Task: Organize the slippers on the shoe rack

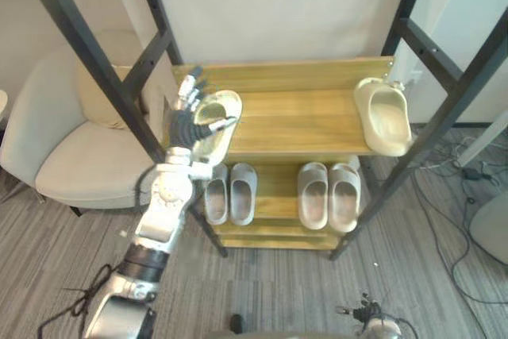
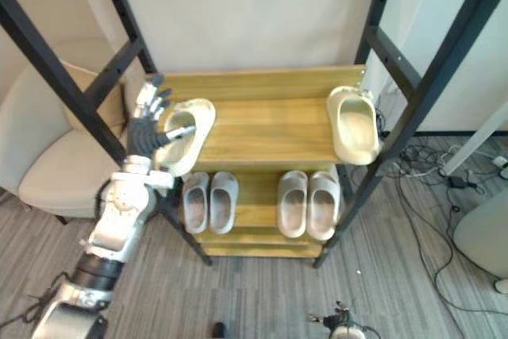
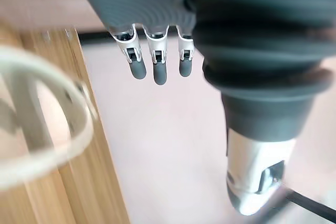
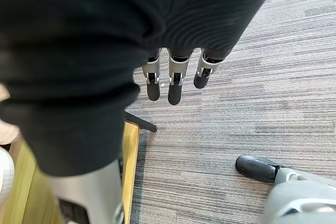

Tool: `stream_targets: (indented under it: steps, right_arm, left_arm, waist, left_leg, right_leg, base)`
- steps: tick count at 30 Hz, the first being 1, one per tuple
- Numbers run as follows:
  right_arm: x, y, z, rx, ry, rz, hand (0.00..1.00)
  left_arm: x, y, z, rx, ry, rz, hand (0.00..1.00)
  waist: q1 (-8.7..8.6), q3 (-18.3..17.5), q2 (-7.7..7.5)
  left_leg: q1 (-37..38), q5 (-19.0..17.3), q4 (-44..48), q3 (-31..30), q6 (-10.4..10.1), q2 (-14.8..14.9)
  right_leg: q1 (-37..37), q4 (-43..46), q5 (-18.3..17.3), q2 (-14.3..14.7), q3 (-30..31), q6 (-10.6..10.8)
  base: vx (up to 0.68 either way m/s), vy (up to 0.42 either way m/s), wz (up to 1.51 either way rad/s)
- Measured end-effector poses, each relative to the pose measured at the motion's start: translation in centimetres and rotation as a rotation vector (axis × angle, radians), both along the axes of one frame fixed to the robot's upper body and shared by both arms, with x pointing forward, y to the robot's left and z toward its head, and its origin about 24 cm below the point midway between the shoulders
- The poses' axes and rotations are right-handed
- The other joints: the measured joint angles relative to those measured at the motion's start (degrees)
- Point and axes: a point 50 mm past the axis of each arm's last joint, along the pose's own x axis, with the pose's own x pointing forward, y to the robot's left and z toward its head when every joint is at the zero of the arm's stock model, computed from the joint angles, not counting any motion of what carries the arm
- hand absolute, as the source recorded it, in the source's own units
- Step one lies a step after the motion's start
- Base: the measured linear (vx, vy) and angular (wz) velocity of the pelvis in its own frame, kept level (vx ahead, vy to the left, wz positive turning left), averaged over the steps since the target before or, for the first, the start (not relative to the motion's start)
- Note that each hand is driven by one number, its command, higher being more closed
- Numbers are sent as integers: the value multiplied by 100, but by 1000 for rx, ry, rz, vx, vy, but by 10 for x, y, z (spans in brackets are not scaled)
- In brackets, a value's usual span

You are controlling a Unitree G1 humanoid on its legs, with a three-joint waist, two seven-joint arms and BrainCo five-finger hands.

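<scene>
The left hand (image 1: 189,117) is up at the left end of the rack's top shelf (image 1: 294,121). Its fingers are spread and straight, and its thumb reaches out over the left slipper (image 1: 228,107). It holds nothing. From here I can't tell if the thumb actually touches the slipper.

That slipper lies at an angle by the front left corner, and its near end seems to hang a little past the shelf edge. The right slipper (image 1: 385,117) sits at the far right end, well apart from it, so this pair isn't together yet. On the lower shelf, two grey pairs (image 1: 230,192) (image 1: 329,194) sit side by side, already neat.

The right hand (image 4: 173,85) hangs low over the floor by the rack's foot, fingers loose and empty.

My worry is that corner. A push toward the robot, or a sloppy pinch on the soft rim, could tip the left slipper off the shelf and onto the floor. The black post (image 1: 119,85) is just beside the wrist, so a wide swing could knock it and jolt the rack. A slide along the shelf might also twist the slipper if only the thumb catches it.
</scene>
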Motion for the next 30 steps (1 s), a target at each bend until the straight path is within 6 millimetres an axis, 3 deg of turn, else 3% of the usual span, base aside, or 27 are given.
stream_targets:
  steps: [11, 17, 21, 30]
  right_arm:
    - [1, -1, 1, 29, -23, -69, 0]
    - [9, 1, 5, 36, -64, -70, 0]
    - [5, 2, 3, 43, -57, -85, 0]
    - [19, 7, 10, 67, -134, -107, 0]
  left_arm:
    - [26, 44, 38, 83, -19, 167, 0]
    - [36, 52, 54, 81, -24, 198, 0]
    - [37, 53, 55, 106, -17, 203, 0]
    - [46, 53, 63, 248, 21, 228, 0]
  waist:
    - [-14, 111, -28]
    - [-50, 254, 45]
    - [-43, 296, 92]
    - [-27, 398, 243]
  left_leg:
    - [-245, -5, 0, 136, -8, 22]
    - [-386, -3, 2, 211, -7, 27]
    - [-396, -3, 2, 256, -7, 26]
    - [-441, -2, 1, 418, -7, 66]
  right_leg:
    - [-333, 29, 31, 10, 153, -16]
    - [-541, 54, 60, 11, 259, -17]
    - [-562, 54, 63, 9, 281, -22]
    - [-804, 261, 58, 11, 461, -26]
  base:
    - [-5, -3, -6]
    - [6, 5, -10]
    - [24, 0, -4]
    - [-23, 12, -10]
